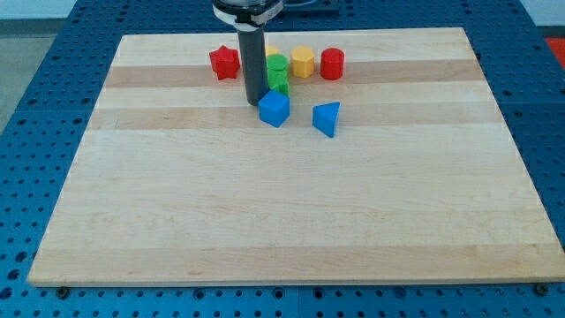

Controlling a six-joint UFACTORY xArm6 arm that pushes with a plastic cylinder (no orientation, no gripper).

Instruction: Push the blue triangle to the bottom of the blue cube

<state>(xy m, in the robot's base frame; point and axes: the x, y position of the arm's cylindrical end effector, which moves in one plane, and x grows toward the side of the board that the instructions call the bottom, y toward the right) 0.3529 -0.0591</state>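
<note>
The blue triangle (326, 118) lies on the wooden board (291, 203) near the view's top centre. The blue cube (274, 109) sits just to its left, with a small gap between them. My tip (253, 100) is at the end of the dark rod, right at the cube's upper left, close to or touching it. The triangle is to the right of the cube, at about the same height in the view.
Along the view's top stand a red star-like block (225, 63), a green block (277, 72) partly behind the rod, a yellow block (303, 62), a red cylinder (332, 64), and a second yellow block (271, 53) mostly hidden by the rod.
</note>
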